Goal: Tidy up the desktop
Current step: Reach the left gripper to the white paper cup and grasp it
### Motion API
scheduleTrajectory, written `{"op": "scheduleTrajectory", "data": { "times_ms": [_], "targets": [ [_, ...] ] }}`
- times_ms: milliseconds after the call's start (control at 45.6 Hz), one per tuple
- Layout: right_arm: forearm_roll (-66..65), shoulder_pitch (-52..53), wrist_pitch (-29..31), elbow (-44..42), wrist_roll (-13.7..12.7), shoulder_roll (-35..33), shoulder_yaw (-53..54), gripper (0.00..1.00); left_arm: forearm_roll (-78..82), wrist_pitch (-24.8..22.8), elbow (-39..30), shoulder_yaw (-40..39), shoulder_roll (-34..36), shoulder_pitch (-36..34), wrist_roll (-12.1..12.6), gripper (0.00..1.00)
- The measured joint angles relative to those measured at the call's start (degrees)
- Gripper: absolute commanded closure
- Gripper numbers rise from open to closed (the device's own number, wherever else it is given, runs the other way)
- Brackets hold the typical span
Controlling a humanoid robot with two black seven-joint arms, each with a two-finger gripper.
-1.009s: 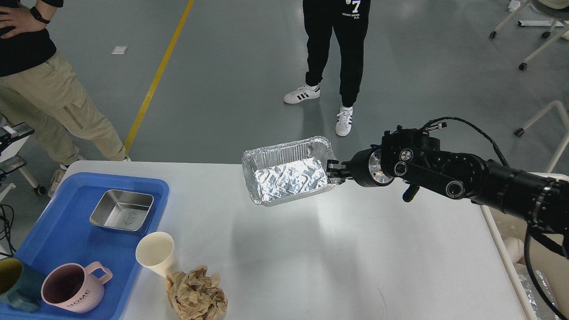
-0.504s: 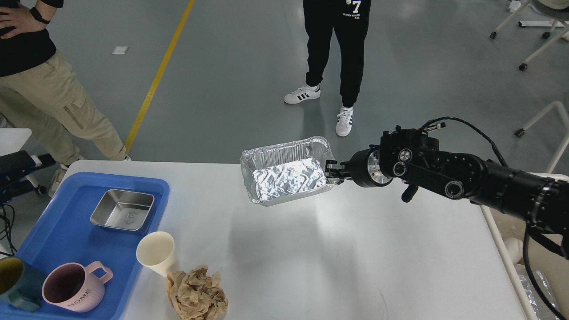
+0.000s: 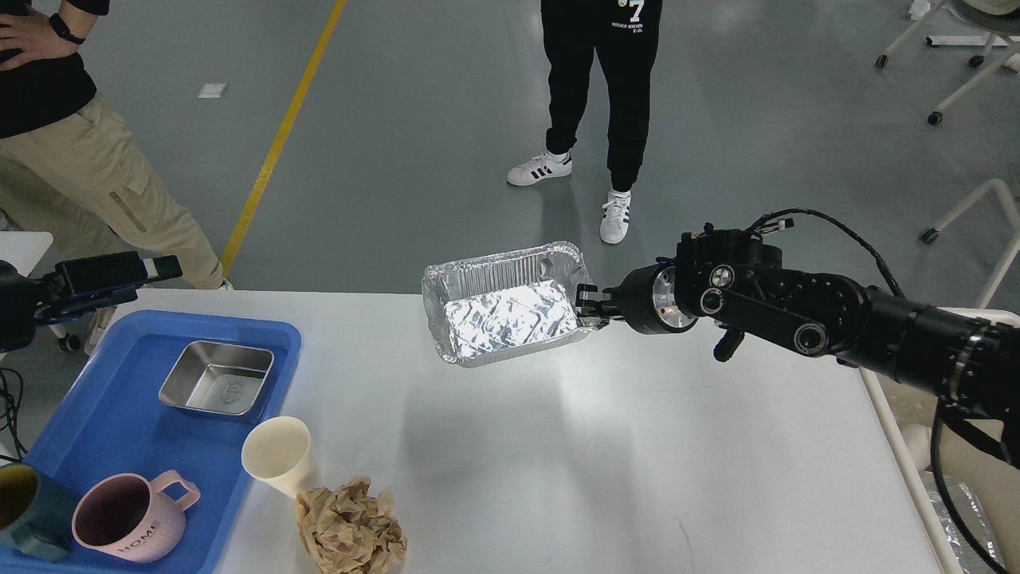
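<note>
The desktop [image 3: 558, 462] is lying wide and flat under both arms, filling the lower part of the head view; it is the landmark for all below. It is looking smooth, stiff and heavy, so nothing to take hold of there; the items on it are what is handled.

Above the desktop's far edge, approx. middle, the right gripper [image 3: 588, 307] is holding a foil tray [image 3: 504, 315] in the air, fingers closed on its right short rim, the tray tilting w/ its opening toward the camera. Foil is probably very light but thin and soft, so a hard pinch is likely denting it; the rolled rim seems the best place for gripping.

On the desktop's left side a blue tray [image 3: 96, 422] is sitting, w/ a steel dish [image 3: 216, 378] and a pink mug [image 3: 131, 526] inside. Just beside the blue tray, on the desktop's near-left part, a paper cup [image 3: 276, 456] is standing upright, and a crumpled brown paper [image 3: 351, 528] is lying near it.

The left gripper [image 3: 155, 269] is showing beyond the desktop's far-left corner; how far its fingers are open I cannot tell.
</note>
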Motion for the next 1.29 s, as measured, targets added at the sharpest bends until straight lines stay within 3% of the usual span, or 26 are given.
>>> {"op": "scheduleTrajectory", "data": {
  "times_ms": [197, 329, 460, 680, 921, 1294],
  "targets": [
    [0.00, -0.03, 0.00, 0.06, 0.00, 0.56, 0.22, 1.00, 0.78, -1.03, 3.27, 4.02, -3.64, -0.44, 8.22, 0.03],
    [0.00, -0.05, 0.00, 0.02, 0.00, 0.74, 0.27, 1.00, 1.71, -1.15, 4.00, 7.27, -3.99, -1.18, 9.44, 0.03],
    [0.00, -0.33, -0.08, 0.03, 0.00, 0.77, 0.34, 1.00, 4.77, -1.69, 4.00, 14.24, -3.50, -5.59, 8.18, 0.03],
    [0.00, 0.07, -0.18, 0.05, 0.00, 0.77, 1.27, 1.00, 15.46, -1.72, 3.46, 29.70, -3.41, -14.65, 1.29, 0.03],
    [0.00, 0.53, -0.18, 0.05, 0.00, 0.77, 1.82, 1.00, 23.91, -0.22, 3.52, 41.08, -5.64, -19.35, 0.38, 0.03],
    [0.00, 0.75, -0.18, 0.05, 0.00, 0.77, 2.48, 1.00, 29.44, 3.42, 6.79, 44.51, -10.16, -19.51, 0.06, 0.06]
  ]
}}
